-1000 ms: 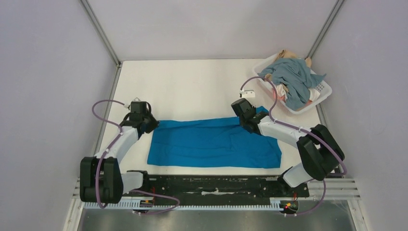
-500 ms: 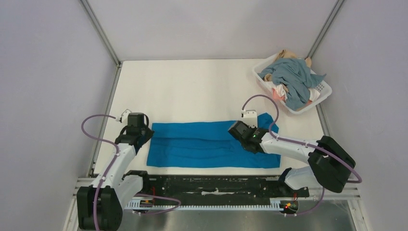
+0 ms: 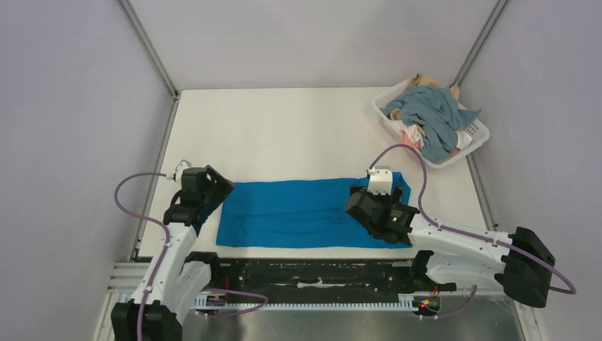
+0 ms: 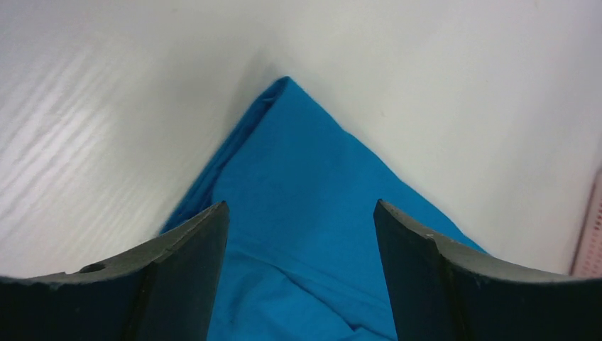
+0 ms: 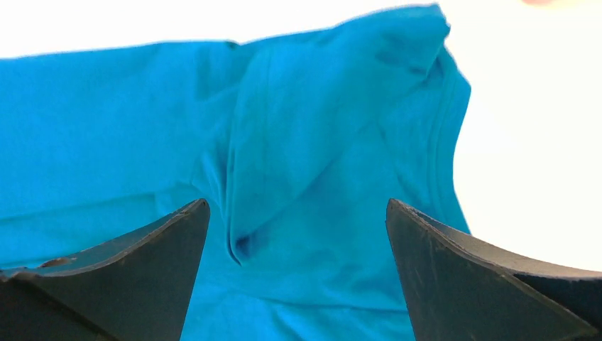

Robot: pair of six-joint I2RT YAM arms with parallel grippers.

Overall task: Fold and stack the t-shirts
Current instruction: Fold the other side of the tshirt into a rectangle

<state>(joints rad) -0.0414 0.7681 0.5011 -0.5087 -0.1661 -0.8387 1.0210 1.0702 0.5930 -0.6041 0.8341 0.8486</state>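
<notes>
The bright blue t-shirt (image 3: 298,213) lies spread as a long band across the lower middle of the overhead frame, on the white table (image 3: 284,128), with soft creases running along its length. The left gripper (image 4: 298,206) sits at the band's left end. In its wrist view the two dark fingers (image 4: 192,241) stand well apart with nothing between them, and a pointed corner of the shirt lies flat on the table just beyond, in the centre of the frame. The right gripper (image 5: 294,206) hangs over the band's right end, and its jaws are likewise spread wide and empty. Past its fingers (image 5: 454,249) the cloth shows a doubled-over flap reaching toward the upper right of that frame, with a curved hem along the right edge. So neither pincer grips the shirt, which rests on the table on its own. In the upper right of the overhead frame a white slotted basket (image 3: 387,125) stands at the table's far corner. It holds a heap with a grey-blue shirt (image 3: 433,114) draped on top, peach-pink cloth (image 3: 408,137) showing beneath, and tan cloth (image 3: 426,79) at the far rim.
</notes>
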